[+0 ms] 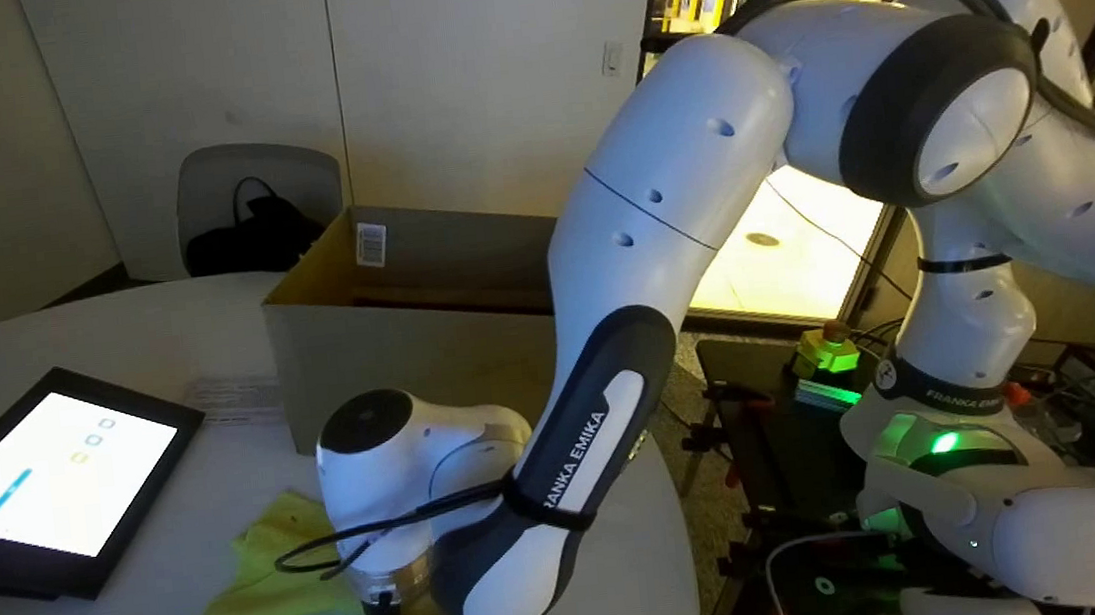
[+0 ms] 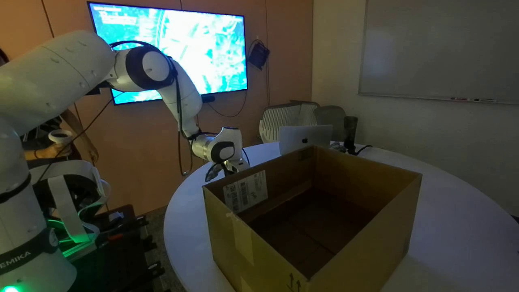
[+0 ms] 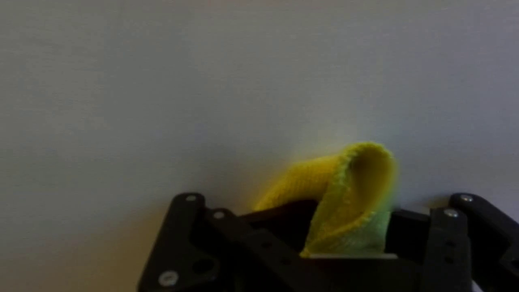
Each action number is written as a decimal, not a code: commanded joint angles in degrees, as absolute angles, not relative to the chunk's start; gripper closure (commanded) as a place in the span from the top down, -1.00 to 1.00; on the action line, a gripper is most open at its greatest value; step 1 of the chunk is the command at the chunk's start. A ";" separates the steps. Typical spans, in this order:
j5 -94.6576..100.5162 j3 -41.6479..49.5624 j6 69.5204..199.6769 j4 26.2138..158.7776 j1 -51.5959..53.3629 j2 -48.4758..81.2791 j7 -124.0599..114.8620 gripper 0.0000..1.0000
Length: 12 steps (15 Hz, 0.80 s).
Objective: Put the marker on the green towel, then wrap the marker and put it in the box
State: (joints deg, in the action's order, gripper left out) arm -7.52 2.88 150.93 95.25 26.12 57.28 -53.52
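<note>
End effector (image 3: pixel 352 217): clamped on the green towel (image 1: pixel 262 579), looks like
Wrapping: probably our current step
Cardboard box (image 1: pixel 402 357): we'd finish folding, then lift in

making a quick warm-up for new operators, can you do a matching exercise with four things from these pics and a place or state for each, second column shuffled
1. green towel
2. box
3. tablet
4. large screen

A. mounted on a wall
B. open-topped, brown cardboard
C. a fold of it in the pincer
D. lit, black-framed, on the table

Pairs: 1-C, 2-B, 3-D, 4-A
</note>
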 commanded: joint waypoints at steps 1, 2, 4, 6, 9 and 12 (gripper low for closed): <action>-5.44 2.77 146.79 88.35 25.04 60.83 -52.27 -0.58; -4.85 3.11 146.47 87.93 25.26 60.57 -52.17 -0.39; -3.51 3.85 145.89 88.14 25.77 58.72 -52.20 -0.23; -1.86 4.21 147.39 89.08 26.08 56.41 -51.59 0.12; 1.13 5.72 148.86 90.75 27.09 52.25 -51.85 0.59; 4.96 7.86 147.78 90.50 28.33 49.66 -52.50 0.99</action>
